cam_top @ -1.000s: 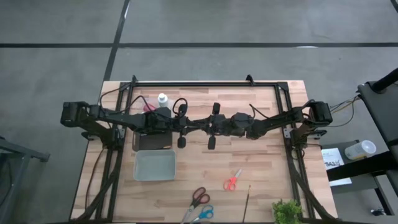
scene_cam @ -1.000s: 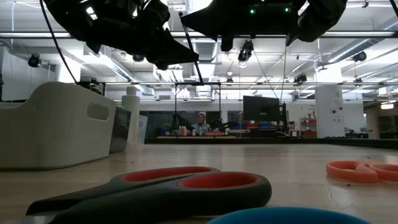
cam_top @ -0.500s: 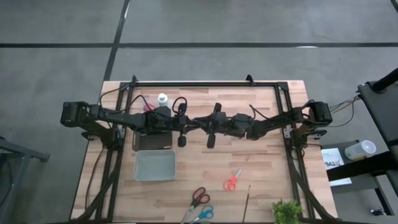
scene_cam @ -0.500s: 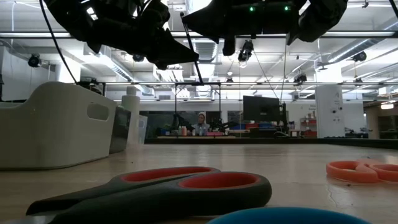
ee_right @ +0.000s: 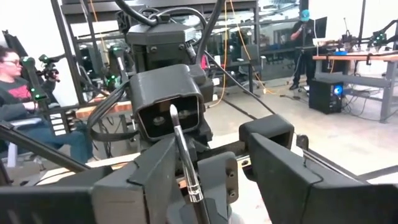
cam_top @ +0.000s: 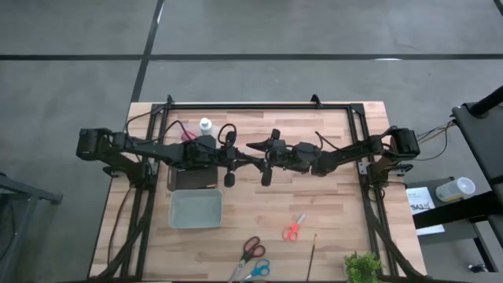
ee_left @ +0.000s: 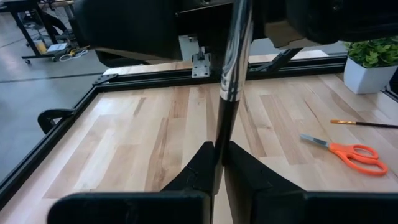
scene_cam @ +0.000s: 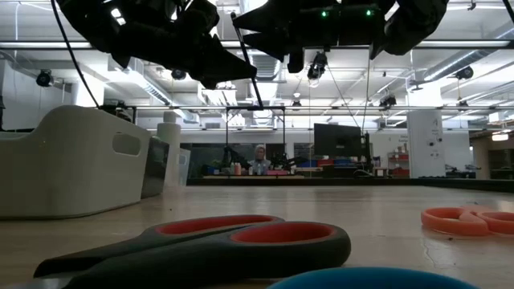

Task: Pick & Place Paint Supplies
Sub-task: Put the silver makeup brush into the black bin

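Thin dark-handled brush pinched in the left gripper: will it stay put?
The thin dark-handled brush with metal ferrule looks stiff and light: sag unlikely. The left gripper pinches one spot and the right gripper stands open, so it may pivot. The smooth round shaft could slip.

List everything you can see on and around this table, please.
white bottle: one, white, far left part of the table
red bottle: one, reddish, beside the white one, partly under the left arm
held brush: one, dark handle, silver collar, in the left gripper
loose brush: one, brown, near edge of the table
tray: one, pale grey, left of centre
dark bin: one, behind the tray
scissors: three; orange, red-black, blue
plant: one, green, near right corner
people: two, in the room behind
left gripper: closed on the held brush, mid-table
right gripper: open, facing it
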Robot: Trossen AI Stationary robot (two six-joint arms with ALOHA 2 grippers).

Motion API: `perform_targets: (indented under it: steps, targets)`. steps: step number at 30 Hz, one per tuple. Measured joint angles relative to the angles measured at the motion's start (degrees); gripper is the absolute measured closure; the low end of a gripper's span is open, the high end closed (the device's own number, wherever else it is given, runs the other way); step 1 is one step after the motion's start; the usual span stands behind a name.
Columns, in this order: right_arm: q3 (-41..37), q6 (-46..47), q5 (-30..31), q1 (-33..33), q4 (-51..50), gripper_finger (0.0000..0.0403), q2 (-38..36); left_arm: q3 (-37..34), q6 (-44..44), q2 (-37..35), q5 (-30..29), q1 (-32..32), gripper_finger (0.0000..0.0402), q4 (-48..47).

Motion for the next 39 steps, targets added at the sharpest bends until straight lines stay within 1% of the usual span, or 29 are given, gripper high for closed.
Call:
perform_targets:
  steps: [6,13,18,21,25,30,36,39]
  targets:
    - [0.0,-0.16,-0.09,-0.04,0.03,0.0182,0.0,0.0,0.0,0.0,-0.02,-0.02,0.038,-0.04]
    - [0.0,-0.31,-0.15,-0.04,0.03,0.018,0.0,0.0,0.0,0.0,-0.05,-0.02,0.038,-0.04]
    - [0.02,-5.61,0.1,-0.04,0.02,0.018,0.0,0.0,0.34,0.0,-0.17,-0.02,0.038,-0.07]
    - [0.07,-7.07,2.21,0.21,-0.56,0.018,0.0,0.0,0.85,-0.12,-0.33,0.02,0.038,-0.28]
    - [0.07,-5.27,5.15,0.78,-1.25,0.018,0.0,-0.04,0.84,-1.74,-1.2,0.07,0.038,-2.45]
    - [-0.11,-4.91,12.62,2.57,-1.5,0.018,0.0,-0.07,0.83,-7.62,-6.51,0.0,0.038,-12.03]
    - [-0.13,-5.17,22.98,5.57,-1.38,0.018,0.0,-0.02,-0.07,-17.02,-7.31,-0.11,0.038,-26.48]
    - [-0.13,-5.17,27.0,6.45,-1.34,0.018,0.0,0.0,-3.22,-21.54,-9.3,-0.15,0.038,-35.61]
